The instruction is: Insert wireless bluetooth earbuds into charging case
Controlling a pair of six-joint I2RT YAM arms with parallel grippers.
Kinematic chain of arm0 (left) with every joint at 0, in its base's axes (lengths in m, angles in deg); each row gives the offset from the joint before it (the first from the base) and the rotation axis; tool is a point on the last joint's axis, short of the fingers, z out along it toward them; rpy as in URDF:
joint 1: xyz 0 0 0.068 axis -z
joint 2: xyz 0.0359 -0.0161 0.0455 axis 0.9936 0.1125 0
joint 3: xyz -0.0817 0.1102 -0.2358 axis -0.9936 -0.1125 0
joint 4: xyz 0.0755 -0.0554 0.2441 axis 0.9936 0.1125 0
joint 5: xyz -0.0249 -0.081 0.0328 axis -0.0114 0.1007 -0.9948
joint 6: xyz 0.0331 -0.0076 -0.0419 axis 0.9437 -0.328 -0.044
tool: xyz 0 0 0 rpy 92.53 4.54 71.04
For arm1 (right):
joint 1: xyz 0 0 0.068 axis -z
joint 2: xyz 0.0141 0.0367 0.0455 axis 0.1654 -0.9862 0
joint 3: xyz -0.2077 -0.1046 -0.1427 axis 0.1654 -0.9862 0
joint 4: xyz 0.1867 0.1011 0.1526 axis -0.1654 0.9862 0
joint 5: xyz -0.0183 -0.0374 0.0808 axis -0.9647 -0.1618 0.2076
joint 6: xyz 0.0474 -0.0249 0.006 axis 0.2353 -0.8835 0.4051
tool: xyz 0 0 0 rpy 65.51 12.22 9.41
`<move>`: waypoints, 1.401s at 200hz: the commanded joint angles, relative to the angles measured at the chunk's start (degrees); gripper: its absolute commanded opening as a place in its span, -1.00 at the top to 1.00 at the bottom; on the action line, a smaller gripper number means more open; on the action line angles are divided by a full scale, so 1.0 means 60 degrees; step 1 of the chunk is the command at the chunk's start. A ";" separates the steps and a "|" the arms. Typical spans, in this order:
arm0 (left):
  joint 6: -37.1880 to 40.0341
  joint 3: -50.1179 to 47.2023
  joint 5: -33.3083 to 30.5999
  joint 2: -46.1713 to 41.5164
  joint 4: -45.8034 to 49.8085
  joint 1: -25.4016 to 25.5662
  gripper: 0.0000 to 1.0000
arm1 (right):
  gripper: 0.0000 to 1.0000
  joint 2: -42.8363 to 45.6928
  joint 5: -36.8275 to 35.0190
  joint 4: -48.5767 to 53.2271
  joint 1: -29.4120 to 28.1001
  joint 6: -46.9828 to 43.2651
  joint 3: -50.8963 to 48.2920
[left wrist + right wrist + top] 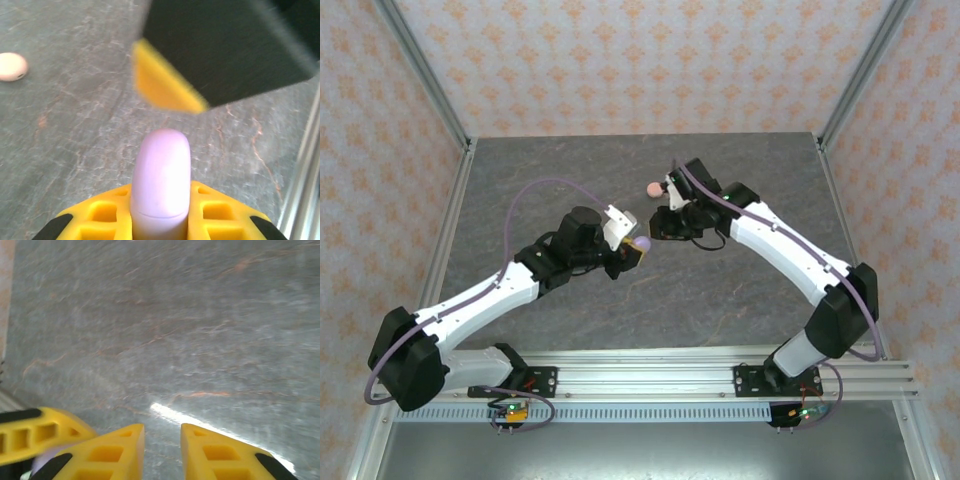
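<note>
Looking down from above, you have both arms reaching in toward the middle of the grey marbled table (pixel 550 160), their wrists close together. Your left gripper (pixel 636 250) is clamped on the purple charging case (pixel 642 244), with 1 yellow finger on each side of it. In the left wrist view the case stands on edge between the 2 fingers, its rounded end sticking out past their tips, and a thin seam line runs across it low down near the grip.

Your right gripper (pixel 162 440) sits just beside the left one, on its far right side in the top view. Its 2 yellow fingers stand a narrow gap apart, and between them you see bare table surface. From the left wrist, a blurred yellow and black finger (pixel 165 85) of the right gripper hangs just beyond the case's rounded end, apart from it. From the right wrist, 1 yellow finger of the left gripper shows at the lower left, with a faint trace of purple under it.

The pink disc-shaped case (pixel 653 189) lies flat on the table, on the far side of both grippers and near the right one, touching neither. You see it again at the upper left of the left wrist view, well apart from the purple case.
</note>
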 commanded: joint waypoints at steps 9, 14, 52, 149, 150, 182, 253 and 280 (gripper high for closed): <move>-0.1722 0.0426 -0.1139 0.0597 -0.0445 -0.0403 0.57 | 0.47 0.0979 -0.1319 -0.0623 0.0735 0.0930 -0.0861; -0.1944 0.0436 -0.1192 0.0711 -0.0469 -0.0452 0.58 | 0.47 0.1119 -0.1390 -0.0723 0.0845 0.1031 -0.1016; -0.3075 0.0779 -0.1514 0.1629 -0.0272 -0.0614 0.56 | 0.46 0.1983 -0.2012 -0.1110 0.1603 0.1460 -0.2121; -0.4757 0.2277 0.0334 0.4462 -0.0104 -0.1086 0.56 | 0.46 0.2204 -0.2234 -0.0919 0.1863 0.0935 -0.2681; -0.4776 0.2298 0.0353 0.4491 -0.0119 -0.1079 0.56 | 0.46 0.2196 -0.2229 -0.0913 0.1865 0.0931 -0.2677; -0.5132 0.2666 0.1040 0.5262 -0.0476 -0.1085 0.56 | 0.45 0.2135 -0.2137 -0.0842 0.1855 0.0792 -0.2659; -0.5594 0.3281 0.1642 0.6436 -0.0945 -0.0865 0.53 | 0.45 0.1999 -0.1907 -0.0851 0.1861 0.0763 -0.2791; -0.5696 0.3516 0.1682 0.6970 -0.1055 -0.0759 0.53 | 0.45 0.1990 -0.1842 -0.0837 0.1861 0.0752 -0.2848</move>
